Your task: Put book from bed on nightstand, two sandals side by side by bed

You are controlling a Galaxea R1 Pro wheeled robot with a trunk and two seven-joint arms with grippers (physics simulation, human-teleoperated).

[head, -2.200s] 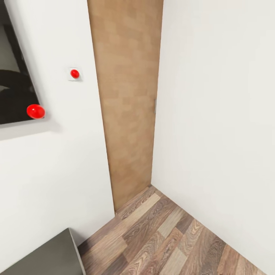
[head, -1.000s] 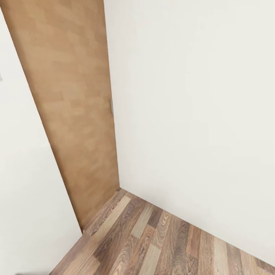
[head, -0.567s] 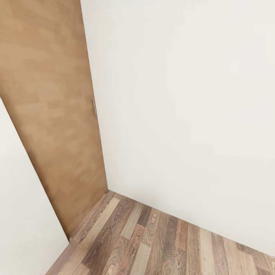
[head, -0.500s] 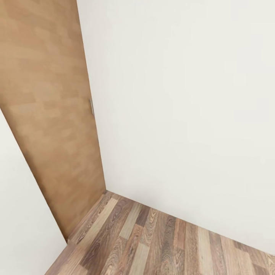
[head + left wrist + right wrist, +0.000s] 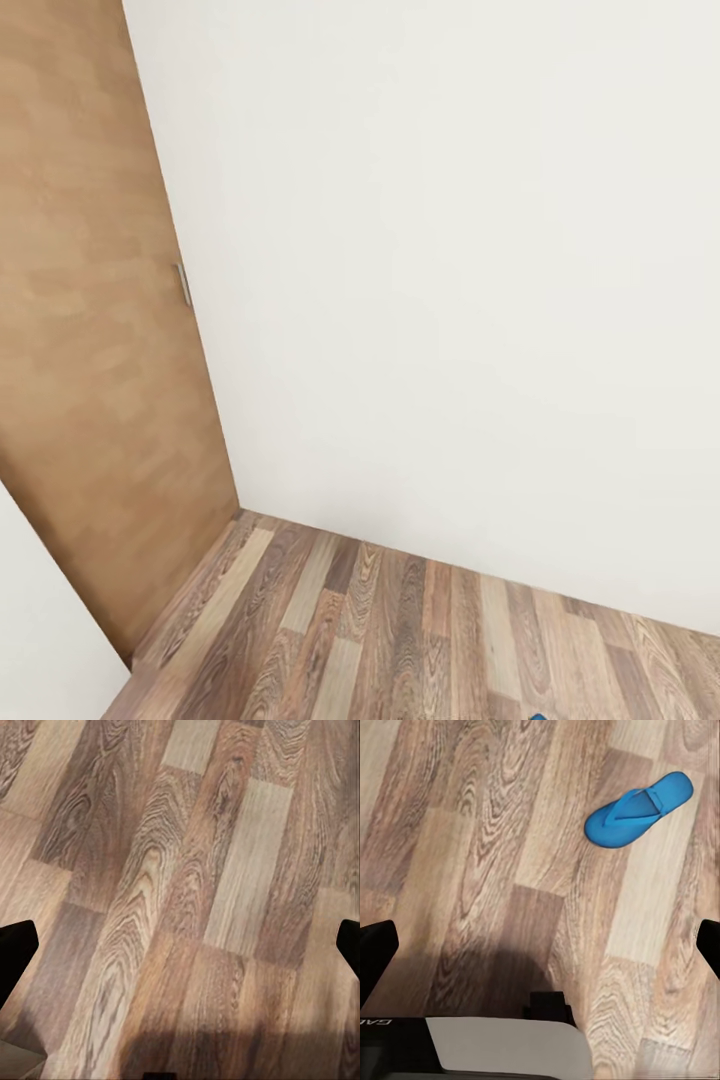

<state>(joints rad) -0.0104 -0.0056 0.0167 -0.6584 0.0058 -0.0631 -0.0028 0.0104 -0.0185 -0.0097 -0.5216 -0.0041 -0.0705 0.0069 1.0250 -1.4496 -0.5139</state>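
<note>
The head camera is facing a white wall meeting a wooden door above plank floor. The left gripper is hanging spread wide over bare floor, holding nothing. The right gripper, equally wide and empty, is looking down near one blue sandal lying flat on the planks. The robot is probably searching; next it should close in on that sandal.

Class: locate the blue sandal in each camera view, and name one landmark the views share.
Head view: blue sliver at bottom edge, possibly the sandal.
Right wrist view: blue sandal lying flat on the floor.
Left wrist view: floor planks.
Shared landmark: the wood-plank floor.
</note>
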